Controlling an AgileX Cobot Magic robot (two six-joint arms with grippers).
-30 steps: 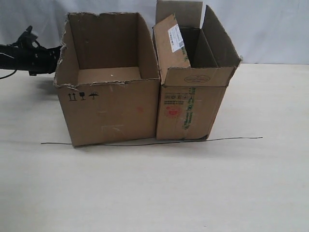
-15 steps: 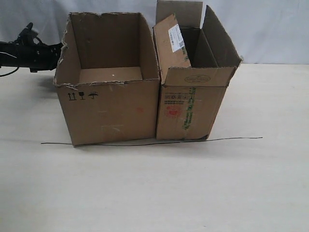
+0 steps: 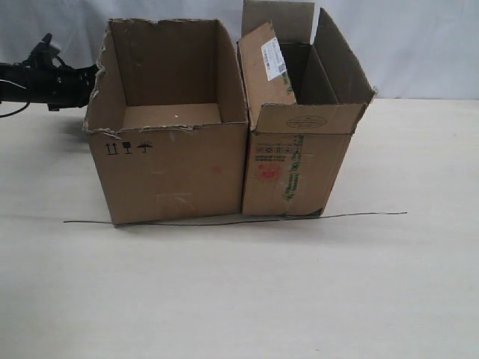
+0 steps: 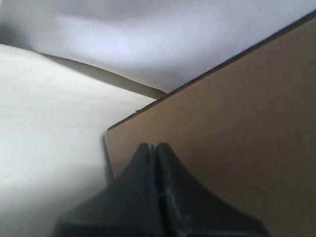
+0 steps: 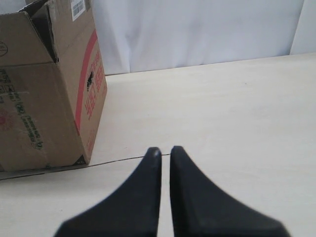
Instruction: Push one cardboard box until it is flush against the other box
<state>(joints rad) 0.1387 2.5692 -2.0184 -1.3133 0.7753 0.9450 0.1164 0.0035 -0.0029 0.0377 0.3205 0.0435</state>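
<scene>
Seemingly, the closed, empty left pincer (image 4: 156, 148) presses the cardboard box (image 3: 168, 120) beyond it flush against the other box (image 3: 299, 134); next, release.

Setting: staged robot test bench, lab-type. Evidence: pale wood-grain counter (image 3: 419, 284) with two props, a cardboard box (image 3: 168, 168) at 10 o'clock and the other box (image 3: 296, 168) at 1 o'clock. White cloth backdrop (image 3: 419, 45) across 12 o'clock. Thin dark wire (image 3: 359, 215) laid as a line on the counter. Black robot arm (image 3: 45, 82) at 9 o'clock.
</scene>
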